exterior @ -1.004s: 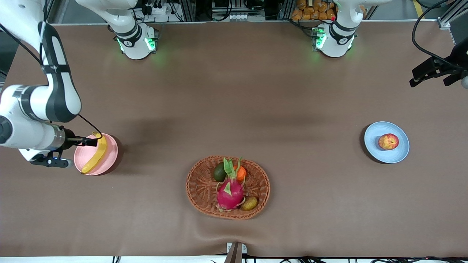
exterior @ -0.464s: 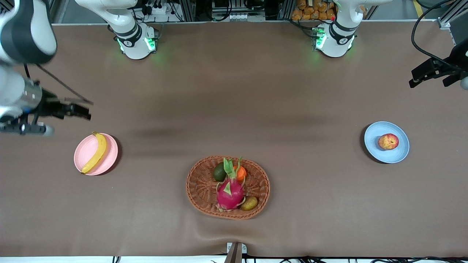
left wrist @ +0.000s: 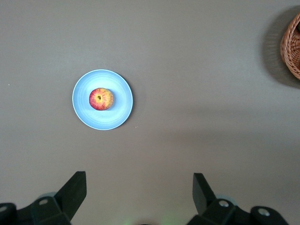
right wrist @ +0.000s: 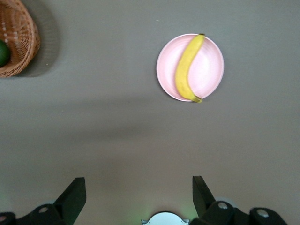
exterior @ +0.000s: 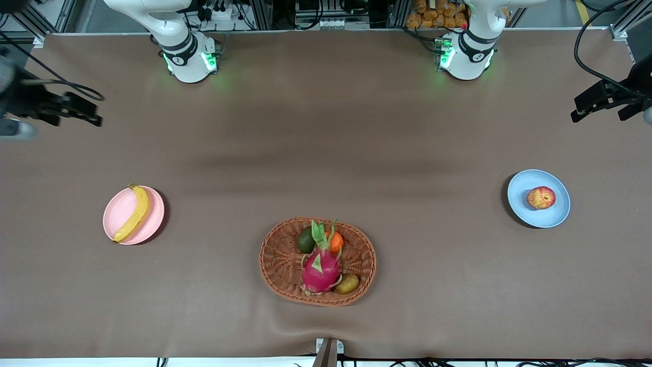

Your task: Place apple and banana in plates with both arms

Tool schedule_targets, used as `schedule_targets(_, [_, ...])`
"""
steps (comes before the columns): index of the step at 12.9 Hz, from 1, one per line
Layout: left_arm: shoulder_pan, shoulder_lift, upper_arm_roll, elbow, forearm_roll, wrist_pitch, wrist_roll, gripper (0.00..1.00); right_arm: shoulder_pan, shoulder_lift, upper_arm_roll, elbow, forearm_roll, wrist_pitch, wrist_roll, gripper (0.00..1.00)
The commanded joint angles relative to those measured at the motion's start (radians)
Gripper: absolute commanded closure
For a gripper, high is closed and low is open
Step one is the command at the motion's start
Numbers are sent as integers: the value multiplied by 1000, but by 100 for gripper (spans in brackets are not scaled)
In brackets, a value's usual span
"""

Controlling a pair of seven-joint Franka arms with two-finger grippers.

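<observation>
The yellow banana [exterior: 133, 213] lies across the pale pink plate [exterior: 153, 220] at the right arm's end of the table; both show in the right wrist view, banana [right wrist: 186, 68] on plate [right wrist: 211, 65]. The red-yellow apple [exterior: 541, 198] sits on the light blue plate [exterior: 530, 211] at the left arm's end; the left wrist view shows the apple [left wrist: 101, 99] on the plate [left wrist: 119, 101]. My right gripper [exterior: 85, 112] [right wrist: 138, 194] is open and empty, high over bare table. My left gripper [exterior: 600, 104] [left wrist: 139, 192] is open and empty, high over the table edge.
An oval brown wicker basket [exterior: 275, 255] stands in the middle, near the front camera, holding a magenta dragon fruit [exterior: 320, 270], an orange fruit, a dark green fruit and a brownish one. Its rim shows in both wrist views [left wrist: 290, 47] [right wrist: 21, 42]. The arm bases stand at the table's edge.
My right gripper has let go of the banana on the pink plate, risen and drawn back toward the table's edge. The left arm, apple and blue plate have not moved.
</observation>
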Motion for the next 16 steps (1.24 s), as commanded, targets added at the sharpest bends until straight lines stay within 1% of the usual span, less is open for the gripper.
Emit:
schedule_targets(1, [4,10,-6,17,21,-4,-8,0,-44,16,-7,48,5,-36,-18,0])
schedule_targets(3, [1,13,-6,18,23,-4,-7,0,-66,22,-1,52,2,-28,-53,0])
schedule_targets(5, [1,13,-6,18,21,-4,-5,0,-66,26,1,67,2,-28,-61,0])
schedule_targets(10, [-3,13,-6,18,21,-4,-5,0,-52,26,4,65,1,4,-64,0])
schedule_targets(16, [-7,14,-7,17,17,-4,-7,0,-60,26,1,67,2,4,-64,0])
